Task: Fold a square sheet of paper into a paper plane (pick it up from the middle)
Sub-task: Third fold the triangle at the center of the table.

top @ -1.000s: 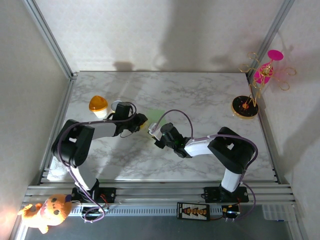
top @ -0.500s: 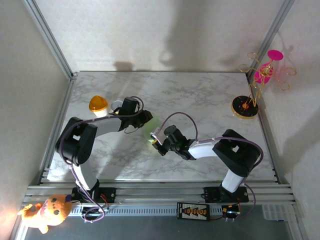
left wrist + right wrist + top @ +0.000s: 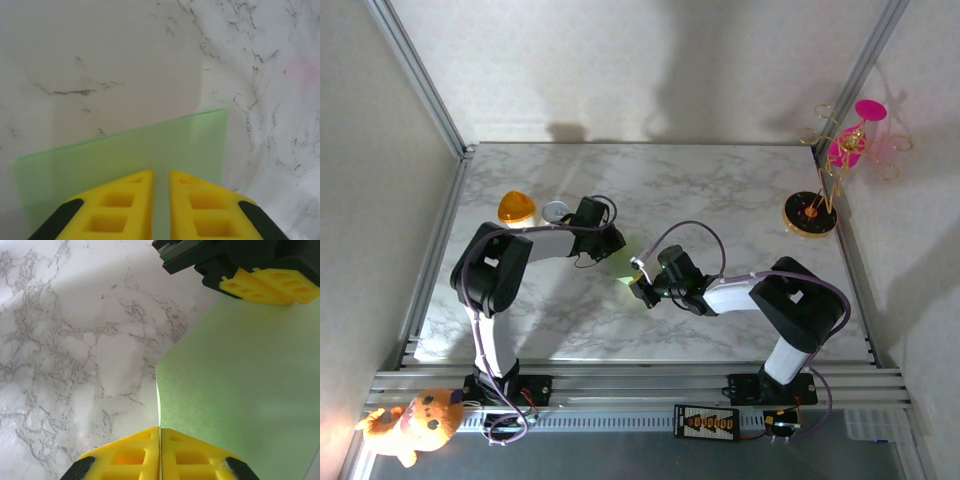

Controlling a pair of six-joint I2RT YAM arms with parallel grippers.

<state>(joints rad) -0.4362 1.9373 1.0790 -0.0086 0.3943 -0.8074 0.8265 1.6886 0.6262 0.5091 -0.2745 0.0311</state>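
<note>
At centre, right gripper clamps the square sheet of paper; left gripper, barely apart, over it.

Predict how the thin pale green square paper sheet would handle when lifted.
Likely floppy: the thin pale green paper sheet seems to bend beside the right gripper pinching its edge. Probably very light and easily creased, as light glows through that edge.
</note>
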